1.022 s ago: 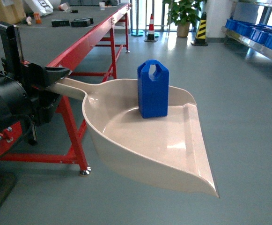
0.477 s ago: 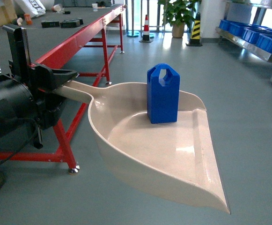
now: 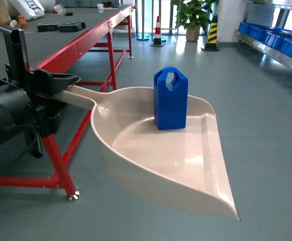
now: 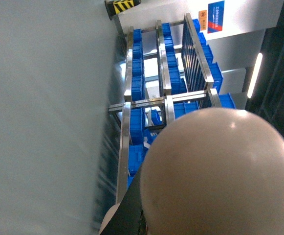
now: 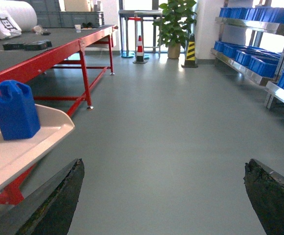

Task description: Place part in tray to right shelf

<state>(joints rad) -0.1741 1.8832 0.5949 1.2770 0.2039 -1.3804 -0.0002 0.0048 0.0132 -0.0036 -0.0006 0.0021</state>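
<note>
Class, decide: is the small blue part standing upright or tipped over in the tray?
Upright. The part stands on its base on the tray floor, handle hole on top, in head and right wrist views.

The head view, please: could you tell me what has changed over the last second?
The background has slid: the red table and the right shelf sit differently in view, so the robot seems to be moving or turning. The part has shifted slightly within the frame. Unchanged: it stands upright in the tray, whose handle stays clamped in the left gripper.
</note>
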